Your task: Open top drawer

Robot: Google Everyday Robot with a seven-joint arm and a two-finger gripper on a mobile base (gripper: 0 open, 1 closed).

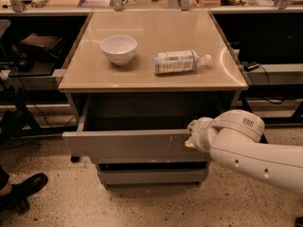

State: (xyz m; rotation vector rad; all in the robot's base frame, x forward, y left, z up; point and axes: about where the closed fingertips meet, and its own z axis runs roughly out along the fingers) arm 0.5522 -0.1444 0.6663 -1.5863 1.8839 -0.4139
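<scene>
The top drawer [128,145] is a wide grey metal drawer under the beige cabinet top. It stands pulled out toward me, and its dark inside shows behind the front panel. Small pale scratch marks sit right of centre on the front. My gripper [191,135] is at the right end of the drawer's front, at its top edge, on the end of my white arm [255,150] that reaches in from the lower right. My fingertips show at the hand's left end.
A white bowl [119,48] and a plastic bottle lying on its side [177,61] rest on the cabinet top [151,37]. A narrower grey drawer [151,176] sits shut below. A person's black shoe [21,188] is on the floor at lower left. Dark shelving flanks both sides.
</scene>
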